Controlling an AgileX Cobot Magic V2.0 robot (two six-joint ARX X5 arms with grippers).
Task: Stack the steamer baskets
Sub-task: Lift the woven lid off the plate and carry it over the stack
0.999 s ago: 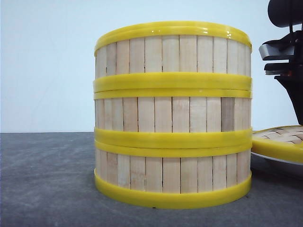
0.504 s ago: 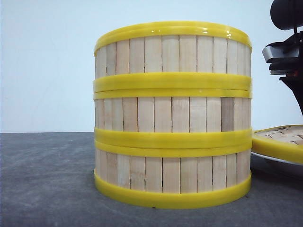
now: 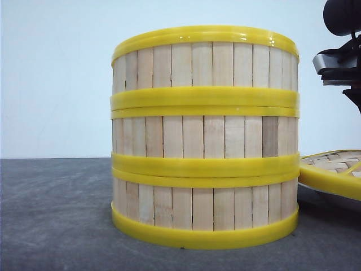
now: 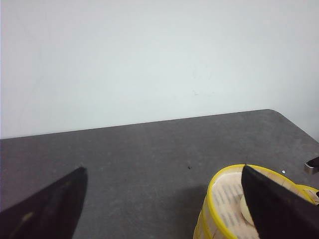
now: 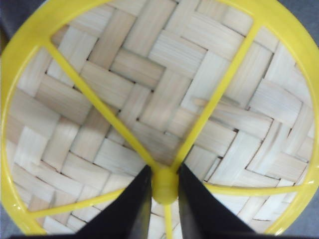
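Three steamer baskets (image 3: 205, 135) stand stacked in one straight column in the middle of the front view. Their pale slat walls are banded by yellow rims. In the left wrist view my left gripper (image 4: 162, 172) is open above the dark table, and one finger overlaps the open top of the stack (image 4: 224, 209). My right gripper (image 5: 164, 186) is shut on the yellow centre knob of the woven lid (image 5: 124, 99). In the front view that lid (image 3: 333, 172) hangs slightly tilted to the right of the stack, under the right arm (image 3: 341, 59).
The dark grey table (image 3: 56, 214) runs back to a white wall. The table's rounded far corner (image 4: 271, 112) shows in the left wrist view. A small grey metal part (image 4: 312, 163) sits at that view's right edge.
The right arm has drifted right and a little up. The lid in its grip has tipped, its rim now slanting. The stack and the left gripper have not moved.
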